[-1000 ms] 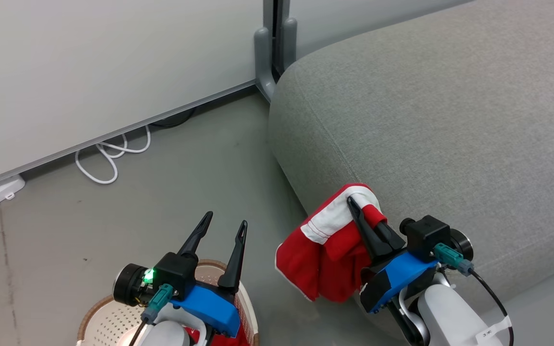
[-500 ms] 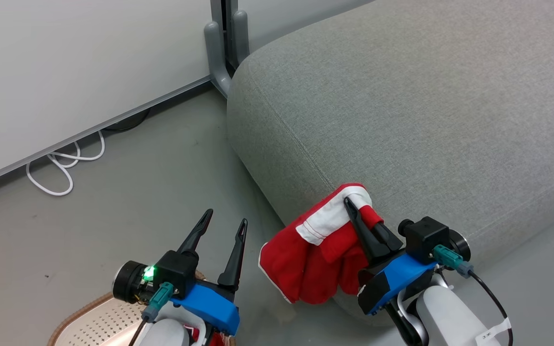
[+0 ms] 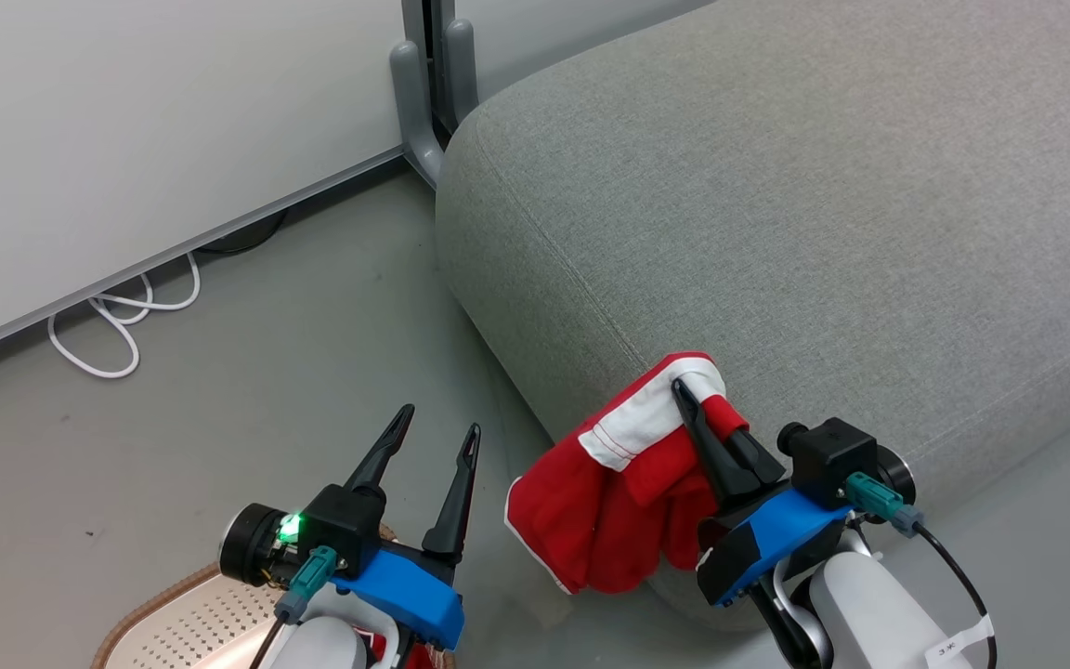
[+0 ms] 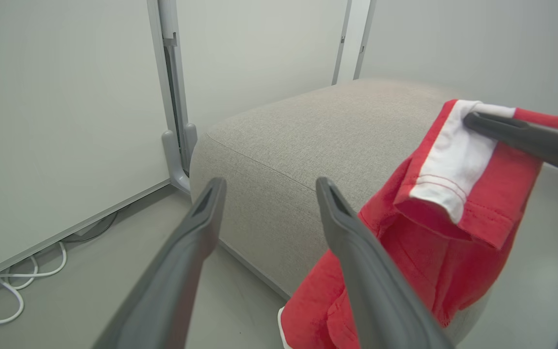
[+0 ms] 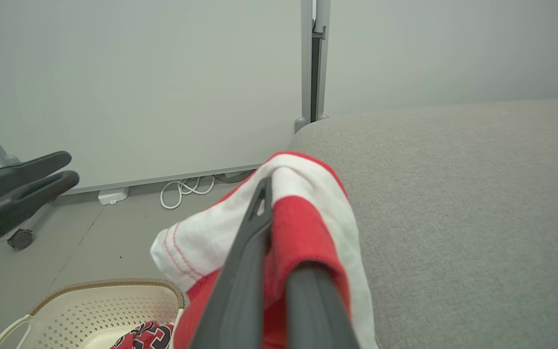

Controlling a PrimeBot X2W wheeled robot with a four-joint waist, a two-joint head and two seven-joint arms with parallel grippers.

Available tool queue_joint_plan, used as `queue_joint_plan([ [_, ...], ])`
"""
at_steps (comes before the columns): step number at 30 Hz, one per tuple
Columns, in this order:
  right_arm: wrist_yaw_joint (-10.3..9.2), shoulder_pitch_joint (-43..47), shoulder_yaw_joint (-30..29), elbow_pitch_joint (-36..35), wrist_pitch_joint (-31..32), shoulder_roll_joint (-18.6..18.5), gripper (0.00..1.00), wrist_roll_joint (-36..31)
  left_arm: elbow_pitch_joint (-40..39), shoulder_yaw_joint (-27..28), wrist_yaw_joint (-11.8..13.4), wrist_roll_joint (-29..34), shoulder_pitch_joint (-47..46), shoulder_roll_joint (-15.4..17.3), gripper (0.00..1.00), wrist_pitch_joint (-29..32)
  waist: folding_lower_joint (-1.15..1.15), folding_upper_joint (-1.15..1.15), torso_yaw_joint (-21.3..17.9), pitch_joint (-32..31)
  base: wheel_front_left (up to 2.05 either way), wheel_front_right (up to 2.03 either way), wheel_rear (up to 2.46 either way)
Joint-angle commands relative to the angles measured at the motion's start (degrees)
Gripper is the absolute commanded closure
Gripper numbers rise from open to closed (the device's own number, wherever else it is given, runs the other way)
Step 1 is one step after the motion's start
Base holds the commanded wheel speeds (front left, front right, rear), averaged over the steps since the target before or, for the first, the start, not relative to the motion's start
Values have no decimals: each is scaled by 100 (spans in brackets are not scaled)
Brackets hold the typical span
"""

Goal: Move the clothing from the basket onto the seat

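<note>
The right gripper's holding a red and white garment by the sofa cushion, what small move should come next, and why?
Probably carry it forward over the seat. The right gripper is shut on the garment, which hangs mostly beside the seat's edge, not over its top; released here, it would likely fall to the floor.

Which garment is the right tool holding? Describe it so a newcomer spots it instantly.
Find the big grey seat. At its near edge, the right tool is clamped on a hanging red garment. Unlike the lettered red piece lying in the basket, this one is plain red with a broad white band stitched in red.
</note>
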Motion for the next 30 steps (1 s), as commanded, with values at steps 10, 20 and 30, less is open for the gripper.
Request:
queue_joint_plan([
  [10,3,-395,-320,-84,-29,-5,100,-110,-164,63,-35,96,-156,68,0,-18,0,0,54,229,0,0,0],
  [20,3,-1660,-1105,-6,86,-4,100,-195,-407,33,-41,201,-326,232,0,-18,0,0,28,794,0,0,0],
  [30,3,-3215,-2438,-268,368,-22,100,-985,-960,-56,-41,353,-622,565,0,-1,0,0,136,1754,0,0,0],
])
